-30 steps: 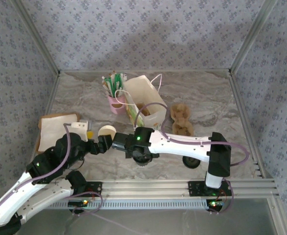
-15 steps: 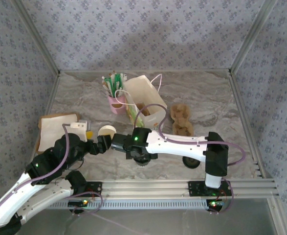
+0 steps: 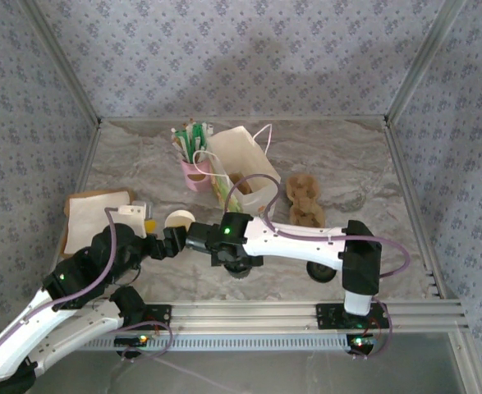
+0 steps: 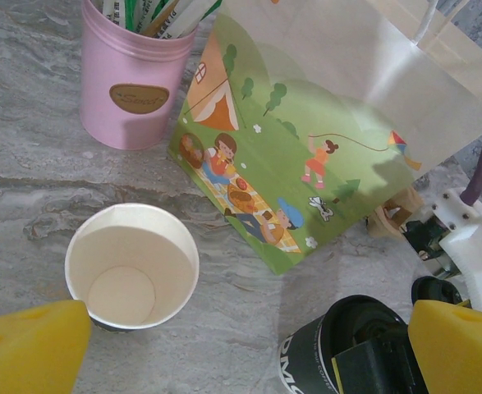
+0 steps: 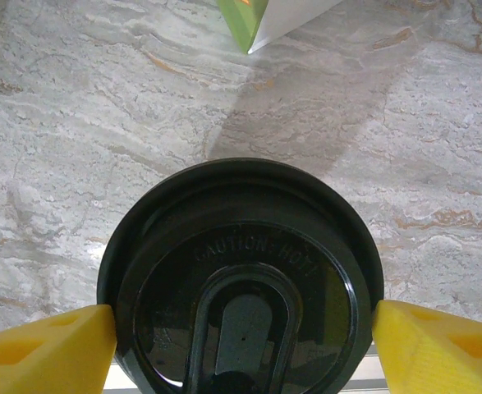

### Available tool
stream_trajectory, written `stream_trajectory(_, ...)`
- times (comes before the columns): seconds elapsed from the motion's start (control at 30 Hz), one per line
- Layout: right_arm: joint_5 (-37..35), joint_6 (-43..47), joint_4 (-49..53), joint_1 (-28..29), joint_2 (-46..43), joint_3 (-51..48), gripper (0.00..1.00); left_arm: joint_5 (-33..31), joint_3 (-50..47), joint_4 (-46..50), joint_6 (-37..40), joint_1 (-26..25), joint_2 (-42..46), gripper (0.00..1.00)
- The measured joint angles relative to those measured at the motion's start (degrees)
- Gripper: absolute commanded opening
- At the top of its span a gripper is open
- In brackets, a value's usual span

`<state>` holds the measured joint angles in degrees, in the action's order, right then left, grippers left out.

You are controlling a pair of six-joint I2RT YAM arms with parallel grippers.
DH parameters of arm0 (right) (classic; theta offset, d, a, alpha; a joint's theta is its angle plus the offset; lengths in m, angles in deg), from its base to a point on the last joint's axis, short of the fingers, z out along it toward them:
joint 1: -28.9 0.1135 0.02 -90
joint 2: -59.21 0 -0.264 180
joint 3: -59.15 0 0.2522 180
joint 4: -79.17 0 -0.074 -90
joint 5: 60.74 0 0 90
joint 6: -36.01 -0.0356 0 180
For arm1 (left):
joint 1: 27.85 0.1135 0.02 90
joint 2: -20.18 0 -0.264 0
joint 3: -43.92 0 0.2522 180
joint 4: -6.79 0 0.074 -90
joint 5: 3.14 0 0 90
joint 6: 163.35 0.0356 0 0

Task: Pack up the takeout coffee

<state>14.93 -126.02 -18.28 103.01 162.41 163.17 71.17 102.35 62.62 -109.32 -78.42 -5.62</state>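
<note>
Takeout coffee [image 5: 241, 279] stands upright on the marble-look counter [image 5: 84, 123], near the front edge & roughly mid-width, black lid on; raised text on the lid reads "CAUTION: HOT". R gripper [image 5: 241, 328] hangs straight over it, its 2 yellow fingers [image 5: 43, 353] set wide, 1 each side of the lid, pads right up against the rim. Can't tell whether they're squeezing it or just meeting it. In the top view the R arm reaches in from the right & low across the front of the counter, wrist over the cup. L gripper [image 4: 245, 349] is at full spread & has hold of nothing; its 2 yellow fingers sit at the bottom corners of its wrist view. A lidless paper cup [image 4: 131, 267], cream inside & empty, stands upright just ahead of that gripper's left finger, to the left of the coffee & apart from it. Black body of the R arm's wrist sits close by the other finger. White bag [image 4: 339, 107] stands upright behind both cups w/ its top open, cord handles up, a picnic cartoon printed on the side facing the arms; it's apart from the coffee. Pink cup [image 4: 134, 90] holding green & white sticks is just beside the bag's left side. Brown lumpy item [image 3: 305, 201] lies right of the bag, can't tell what. Flat pale pad on a brown sheet [image 3: 97, 217] lies at the far left.
</note>
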Motion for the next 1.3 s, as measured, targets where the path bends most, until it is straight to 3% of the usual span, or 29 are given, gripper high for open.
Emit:
stream_trajectory(0.83,0.7,1.3,-1.8,-0.7,0.2,-0.1,0.79,0.1,0.0,0.0,0.0,0.0,0.0,0.99)
stream_trajectory(1.1,0.8,1.5,-2.4,-0.9,0.2,-0.5,0.82,0.9,0.0,-0.1,0.0,0.0,-0.2,1.0)
stream_trajectory(1.3,1.2,1.6,-2.9,-0.9,0.2,-0.9,0.75,0.9,0.0,-0.1,0.0,0.0,-0.2,0.99)
